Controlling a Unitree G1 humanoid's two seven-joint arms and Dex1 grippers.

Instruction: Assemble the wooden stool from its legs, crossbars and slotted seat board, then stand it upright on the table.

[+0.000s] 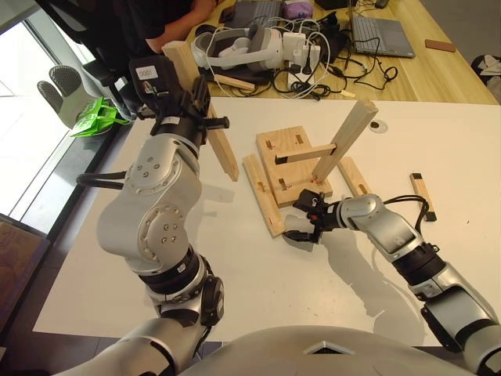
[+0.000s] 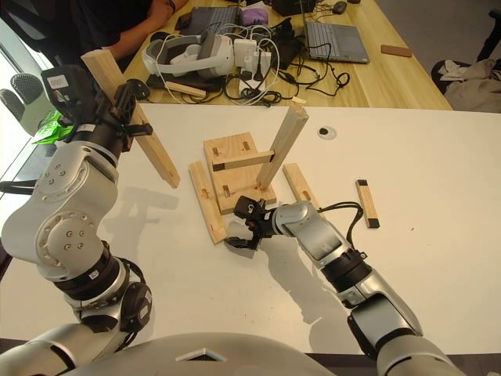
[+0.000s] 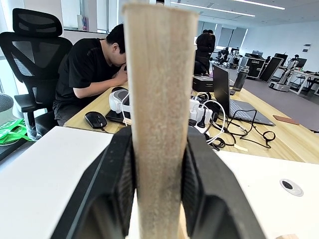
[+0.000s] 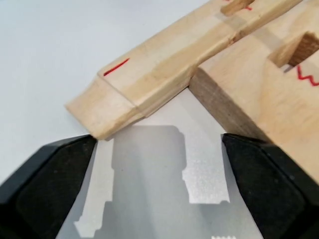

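Midway between the table's (image 1: 258, 266) edges, right gripper (image 1: 300, 233) gaped beside a lying leg (image 1: 262, 196), grasp probably next; left gripper (image 1: 205, 124) clutched another leg (image 1: 225, 157).

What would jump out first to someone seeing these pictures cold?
First, the wooden leg clamped in the left gripper, held up in the air over the white table's left side. Then the seat board in the middle of the table, with a second leg planted in one slot. The right gripper sits open at the board's near corner, beside a third leg lying flat.
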